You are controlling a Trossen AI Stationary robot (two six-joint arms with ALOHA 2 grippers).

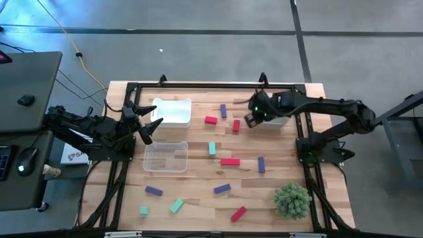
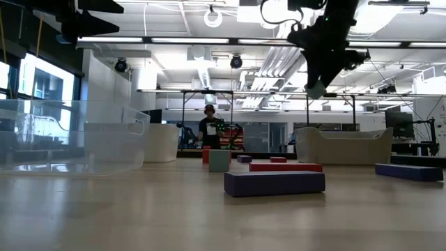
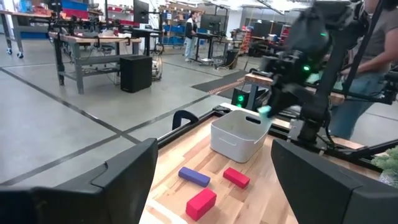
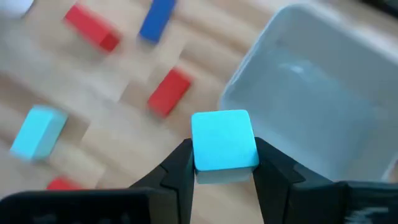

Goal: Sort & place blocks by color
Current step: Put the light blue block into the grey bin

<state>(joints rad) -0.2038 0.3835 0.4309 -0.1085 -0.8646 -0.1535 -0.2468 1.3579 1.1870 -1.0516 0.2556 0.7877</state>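
My right gripper hangs high over the table's far right part, next to a white bin, and is shut on a teal cube. The low view shows the cube well above the table. Red, purple and teal blocks lie scattered flat on the wood: several of each colour. My left gripper waits open at the left edge, pointing level across the table, with nothing between its fingers. My right gripper pinches the teal cube by two opposite side faces between its two fingers. The fingers slant down from above. The cube is lifted clear of the table, beside the near rim of the white bin.
A second white bin stands at the far left and a clear bin in front of it. A bushy green plant ball sits at the near right. More blocks lie near the front edge. A person stands in the room beyond.
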